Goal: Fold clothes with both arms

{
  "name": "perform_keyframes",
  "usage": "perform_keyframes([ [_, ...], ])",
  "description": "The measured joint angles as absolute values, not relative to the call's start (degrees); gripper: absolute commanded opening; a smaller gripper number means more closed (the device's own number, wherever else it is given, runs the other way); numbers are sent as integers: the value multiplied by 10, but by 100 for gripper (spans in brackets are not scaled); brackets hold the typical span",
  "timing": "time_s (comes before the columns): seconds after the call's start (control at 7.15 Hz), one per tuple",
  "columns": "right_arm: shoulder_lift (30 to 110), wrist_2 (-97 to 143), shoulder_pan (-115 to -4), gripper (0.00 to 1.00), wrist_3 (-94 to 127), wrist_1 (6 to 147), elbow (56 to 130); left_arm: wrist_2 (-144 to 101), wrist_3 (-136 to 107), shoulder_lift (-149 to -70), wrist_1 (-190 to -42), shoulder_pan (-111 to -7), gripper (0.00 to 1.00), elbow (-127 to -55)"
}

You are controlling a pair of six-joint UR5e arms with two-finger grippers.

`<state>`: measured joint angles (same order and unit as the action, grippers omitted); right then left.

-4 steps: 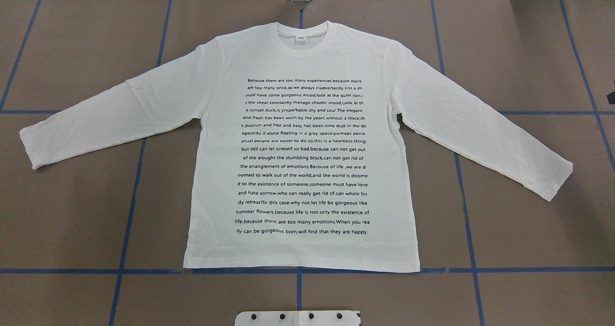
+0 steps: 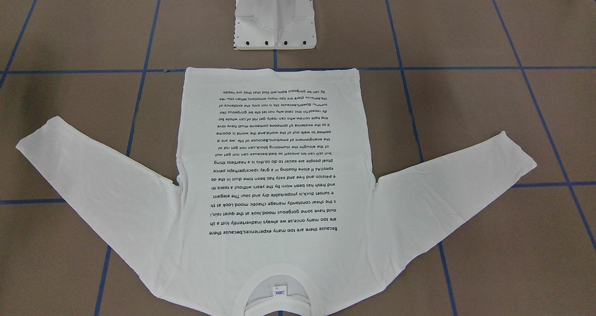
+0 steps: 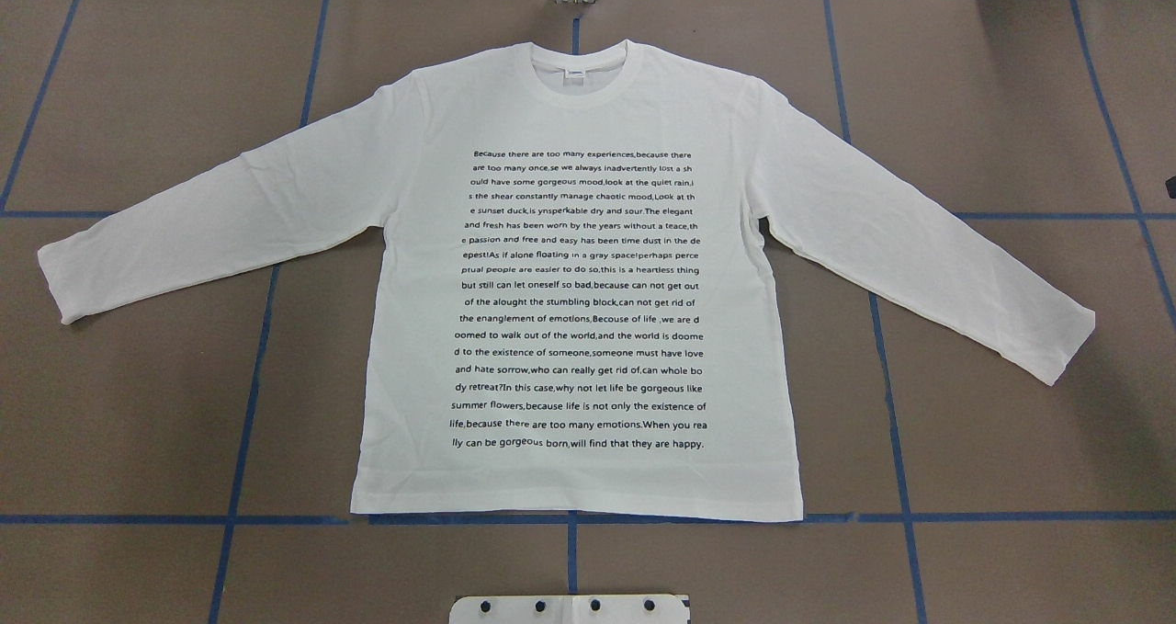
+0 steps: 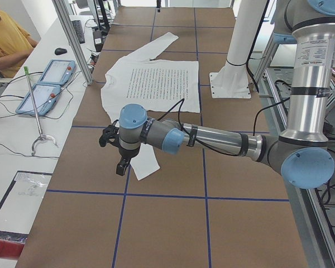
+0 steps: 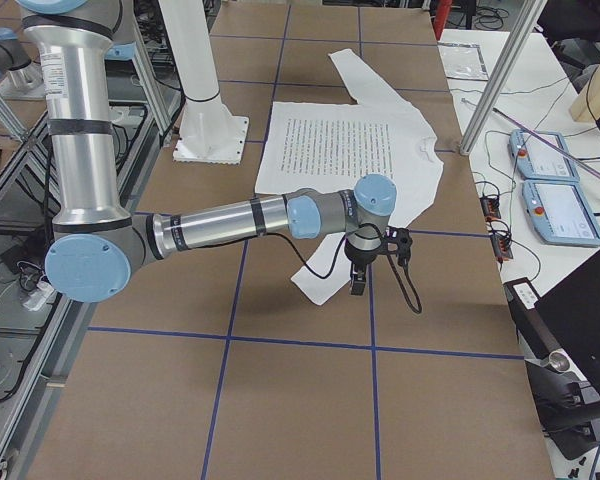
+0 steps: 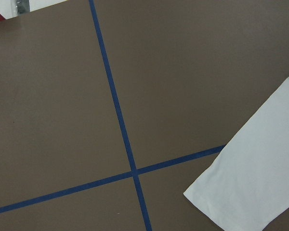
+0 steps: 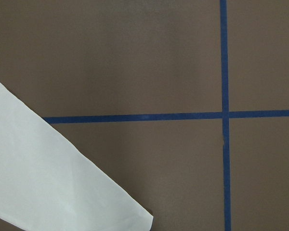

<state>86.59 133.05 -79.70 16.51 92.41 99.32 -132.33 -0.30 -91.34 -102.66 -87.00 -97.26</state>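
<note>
Shirt point(image 3: 570, 275) first: it lies flat and face up on the brown table point(image 3: 138, 403), unfolded, with both sleeves spread.

Out past the left cuff, the left arm point(image 4: 212, 137) reaches high over the table. The left gripper point(image 4: 122, 165) hangs pointing down just beside that cuff. It shows only in the left side view, and its claw is released. Its wrist camera looks down on crossed blue tape lines point(image 6: 116, 110), with the cuff point(image 6: 250, 183) at about four o'clock.

In the overhead view, the left sleeve point(image 3: 211, 229) runs from the shoulder toward eight o'clock. The ribbed collar point(image 3: 577, 100) sits at twelve o'clock, with the neck label point(image 3: 576, 73) inside it. The block of black text point(image 3: 579, 298) fills the chest, and the hem lies at six o'clock along a tape line. Just beyond the hem stands the white pedestal point(image 3: 570, 608).

The right sleeve point(image 3: 928, 256) slants toward four o'clock. The right arm point(image 5: 230, 220) stretches out beside its cuff, with the right gripper point(image 5: 358, 283) pointing down there, well above the table. The right side view alone shows it, and its claw is released too. Its wrist camera shows the sleeve end point(image 7: 53, 178) at seven o'clock.
</note>
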Motion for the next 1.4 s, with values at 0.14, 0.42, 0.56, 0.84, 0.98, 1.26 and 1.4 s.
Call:
perform_keyframes([
  [0.14, 866, 1330, -794, 100, 166, 915, 993, -1324, -2, -913, -1028, -870, 100, -974],
  [0.42, 866, 1330, -783, 100, 170, 902, 991, -1325, -4, -915, -1028, -869, 100, -973],
  [0.56, 866, 1330, -777, 100, 170, 901, 990, -1325, -4, -915, -1028, -869, 100, -971],
  [0.84, 866, 1328, -757, 100, 173, 899, 989, -1326, -2, -912, -1028, -868, 100, -969],
  [0.98, 866, 1328, -742, 100, 182, 891, 987, -1326, -1, -911, -1028, -868, 100, -968],
  [1.26, 879, 1328, -712, 92, 289, 823, 974, -1326, 1, -911, -1029, -868, 100, -968],
  [1.4, 900, 1316, -684, 92, 368, 750, 966, -1325, 1, -911, -1033, -868, 100, -968],
])
